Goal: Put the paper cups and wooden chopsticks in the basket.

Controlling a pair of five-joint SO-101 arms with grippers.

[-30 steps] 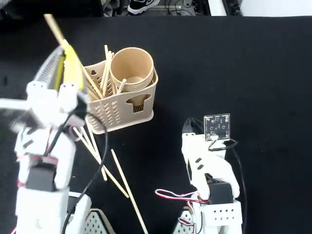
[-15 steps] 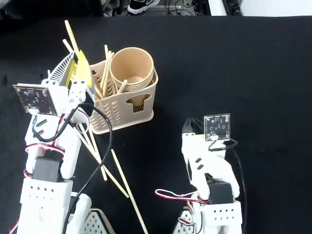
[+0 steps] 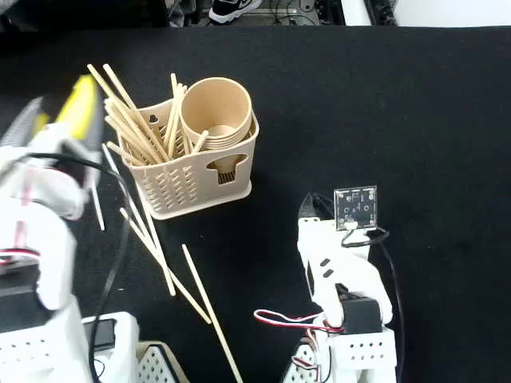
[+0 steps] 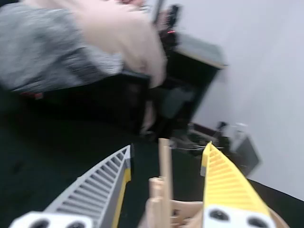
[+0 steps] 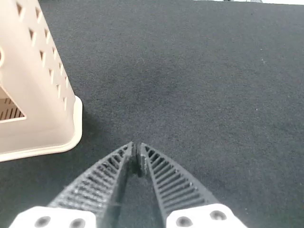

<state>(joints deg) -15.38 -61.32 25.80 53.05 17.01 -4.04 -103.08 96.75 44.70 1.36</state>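
Grippers: left gripper [image 4: 167,146], grey and yellow fingers spread wide apart and clasping nothing, raised just beside the basket [image 3: 200,171] on the side away from the other arm; tips of wooden chopsticks [image 4: 165,161] rise in the gap between its fingers without touching either one. Right gripper [image 5: 136,146], black fingers pressed together with nothing between them, low over the black table [image 3: 383,104], near the basket's corner but apart from it. Basket, beige, perforated, upright on the table. Paper cups [image 3: 215,108], nested in one stack, standing inside the basket at the end nearer the right arm. A bundle of chopsticks leans in the other end, fanned outward over the rim. Loose chopsticks [image 3: 160,255], several, lie crossed on the table just below the basket.
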